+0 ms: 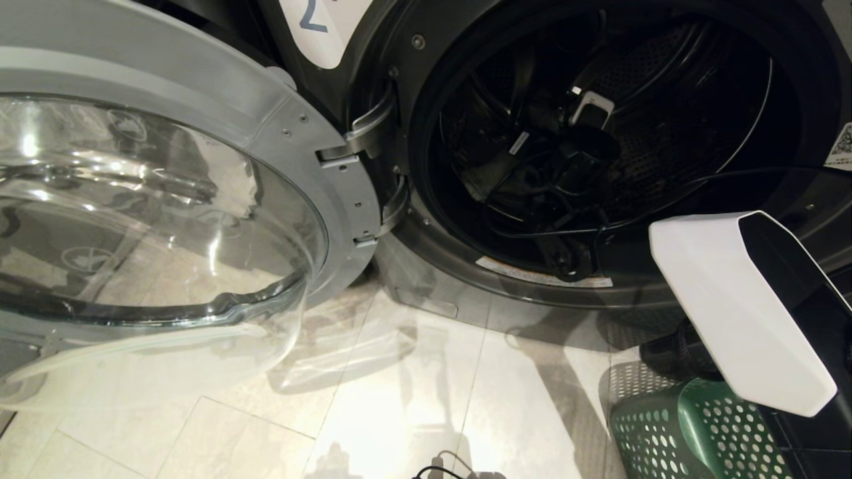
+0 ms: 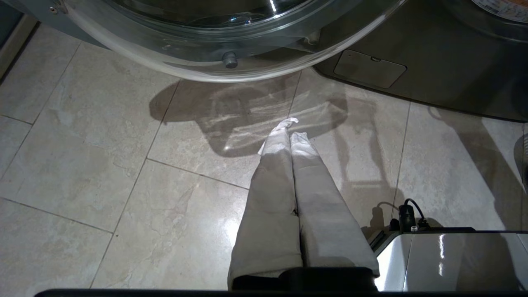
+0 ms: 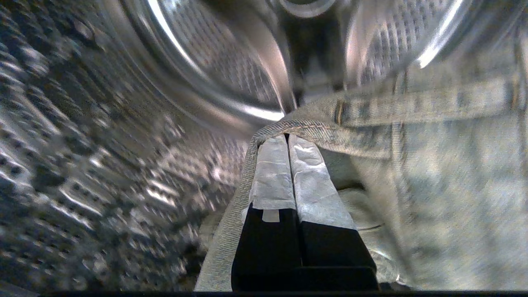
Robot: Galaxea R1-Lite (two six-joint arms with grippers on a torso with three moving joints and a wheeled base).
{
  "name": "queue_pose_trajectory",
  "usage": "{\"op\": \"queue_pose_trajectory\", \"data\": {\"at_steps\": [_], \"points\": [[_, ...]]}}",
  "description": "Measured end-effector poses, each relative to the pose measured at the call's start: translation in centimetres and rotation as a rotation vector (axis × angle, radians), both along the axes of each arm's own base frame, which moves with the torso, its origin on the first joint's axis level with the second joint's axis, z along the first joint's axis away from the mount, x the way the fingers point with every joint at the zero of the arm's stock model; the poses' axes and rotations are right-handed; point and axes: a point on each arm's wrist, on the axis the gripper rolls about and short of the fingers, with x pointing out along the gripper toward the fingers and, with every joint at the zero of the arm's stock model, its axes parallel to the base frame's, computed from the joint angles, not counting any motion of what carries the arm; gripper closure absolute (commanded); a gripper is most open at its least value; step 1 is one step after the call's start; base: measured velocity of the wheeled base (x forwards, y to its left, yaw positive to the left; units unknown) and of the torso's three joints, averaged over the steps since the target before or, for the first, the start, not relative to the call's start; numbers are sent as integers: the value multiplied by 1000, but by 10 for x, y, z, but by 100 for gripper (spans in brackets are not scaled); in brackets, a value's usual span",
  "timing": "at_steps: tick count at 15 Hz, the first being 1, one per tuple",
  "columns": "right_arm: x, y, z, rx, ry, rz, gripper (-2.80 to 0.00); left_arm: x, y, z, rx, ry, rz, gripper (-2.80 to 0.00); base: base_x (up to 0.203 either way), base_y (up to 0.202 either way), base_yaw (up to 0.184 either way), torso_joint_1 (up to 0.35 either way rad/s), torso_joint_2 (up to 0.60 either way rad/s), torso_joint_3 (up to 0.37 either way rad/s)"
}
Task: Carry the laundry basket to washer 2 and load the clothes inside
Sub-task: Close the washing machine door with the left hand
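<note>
Washer 2 (image 1: 426,100), with a "2" label (image 1: 313,20), stands with its door swung open to the left. My right arm (image 1: 732,299) reaches into the dark drum (image 1: 665,80). In the right wrist view my right gripper (image 3: 287,138) is inside the perforated drum (image 3: 103,144), shut on the hem of a pale denim garment (image 3: 433,165) that hangs over and beside the taped fingers (image 3: 272,173). The green laundry basket (image 1: 679,432) sits on the floor at the lower right, below that arm; its inside is hidden. My left gripper (image 2: 288,128) is parked, shut and empty, above the floor tiles.
The glass door (image 1: 153,199) juts out over the floor on the left, hinged at the washer's front (image 1: 346,153). The washer's lower panel has a small flap (image 2: 369,68). My own base (image 2: 449,260), with a black cable plug (image 2: 406,214), sits beside the left gripper.
</note>
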Motion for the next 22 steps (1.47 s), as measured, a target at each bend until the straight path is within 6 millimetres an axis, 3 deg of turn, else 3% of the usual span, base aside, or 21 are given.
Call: {"op": "queue_pose_trajectory", "data": {"at_steps": [9,16,22], "points": [[-19,15,20,33,-43,47,0,0,0,0,0,0,0,0,0,0,0,0,0,0],[-4,5,-9,257,300,-38,0,0,0,0,0,0,0,0,0,0,0,0,0,0],[-33,-14,10,329,457,-10,0,0,0,0,0,0,0,0,0,0,0,0,0,0]]}}
